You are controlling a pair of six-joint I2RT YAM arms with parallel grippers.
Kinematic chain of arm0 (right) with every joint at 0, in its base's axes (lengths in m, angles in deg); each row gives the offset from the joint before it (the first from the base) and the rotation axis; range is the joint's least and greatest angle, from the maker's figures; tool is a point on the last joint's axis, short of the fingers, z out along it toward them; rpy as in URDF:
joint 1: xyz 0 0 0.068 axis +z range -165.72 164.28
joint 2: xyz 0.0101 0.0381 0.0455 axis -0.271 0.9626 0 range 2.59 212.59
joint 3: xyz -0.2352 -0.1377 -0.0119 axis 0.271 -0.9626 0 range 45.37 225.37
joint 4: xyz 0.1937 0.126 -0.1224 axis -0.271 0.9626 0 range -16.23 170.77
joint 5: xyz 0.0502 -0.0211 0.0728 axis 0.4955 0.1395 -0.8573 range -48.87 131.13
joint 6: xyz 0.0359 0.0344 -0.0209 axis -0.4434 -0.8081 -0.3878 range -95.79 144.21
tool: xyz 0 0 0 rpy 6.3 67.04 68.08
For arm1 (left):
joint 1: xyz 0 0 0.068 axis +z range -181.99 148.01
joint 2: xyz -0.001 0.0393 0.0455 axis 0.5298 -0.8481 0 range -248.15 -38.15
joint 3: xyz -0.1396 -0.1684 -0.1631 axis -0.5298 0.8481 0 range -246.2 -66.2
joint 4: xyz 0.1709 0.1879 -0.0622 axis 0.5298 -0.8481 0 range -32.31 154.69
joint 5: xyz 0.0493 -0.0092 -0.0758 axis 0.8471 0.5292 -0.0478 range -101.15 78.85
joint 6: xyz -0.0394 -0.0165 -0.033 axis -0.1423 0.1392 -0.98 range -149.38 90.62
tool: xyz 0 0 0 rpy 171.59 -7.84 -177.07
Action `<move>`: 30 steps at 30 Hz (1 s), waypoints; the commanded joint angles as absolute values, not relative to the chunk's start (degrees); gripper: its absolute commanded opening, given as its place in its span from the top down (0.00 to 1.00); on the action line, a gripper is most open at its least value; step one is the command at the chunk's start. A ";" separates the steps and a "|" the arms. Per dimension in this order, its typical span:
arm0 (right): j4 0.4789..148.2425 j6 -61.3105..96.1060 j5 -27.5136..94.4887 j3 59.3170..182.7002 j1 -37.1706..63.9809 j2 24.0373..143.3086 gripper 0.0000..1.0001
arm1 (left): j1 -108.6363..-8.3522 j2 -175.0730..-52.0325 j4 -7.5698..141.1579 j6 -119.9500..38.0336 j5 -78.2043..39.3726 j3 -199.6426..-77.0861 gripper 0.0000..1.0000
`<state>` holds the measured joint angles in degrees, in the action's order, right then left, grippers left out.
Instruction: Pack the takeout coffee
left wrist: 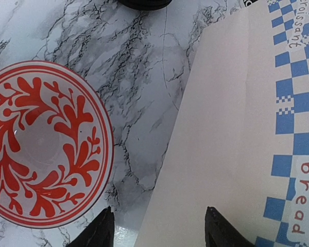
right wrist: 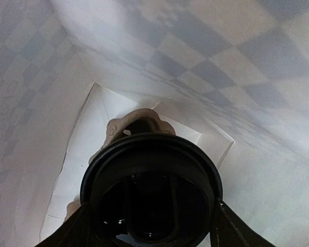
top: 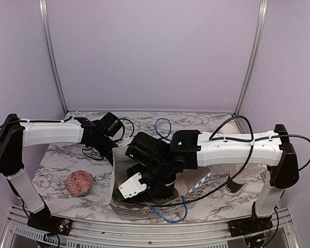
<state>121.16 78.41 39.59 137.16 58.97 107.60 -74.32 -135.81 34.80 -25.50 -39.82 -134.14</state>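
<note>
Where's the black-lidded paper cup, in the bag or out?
In: black-lidded paper cup surrounded by white checkered paper bag walls, right wrist view.

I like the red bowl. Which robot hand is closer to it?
Left. The left gripper hangs just beside the red bowl, outside the paper bag. The right gripper is down inside the bag, holding a lidded cup.

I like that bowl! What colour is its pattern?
Red leaves and rings on a white bowl; left wrist view shows it best.
</note>
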 commanded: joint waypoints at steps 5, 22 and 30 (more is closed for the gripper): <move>119.12 74.79 32.28 131.54 54.31 105.25 0.71 | -67.99 -126.50 35.51 -26.91 -35.28 -131.93 0.37; 115.40 71.49 28.28 121.91 52.57 105.46 0.70 | -64.25 -112.68 29.76 -27.55 -31.25 -136.75 0.34; 117.74 71.17 26.43 127.15 52.57 103.49 0.60 | -64.75 -104.95 29.51 -28.88 -34.38 -138.96 0.32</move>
<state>107.70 72.44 28.70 124.86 52.72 102.10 -64.55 -108.58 31.09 -28.12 -32.15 -136.78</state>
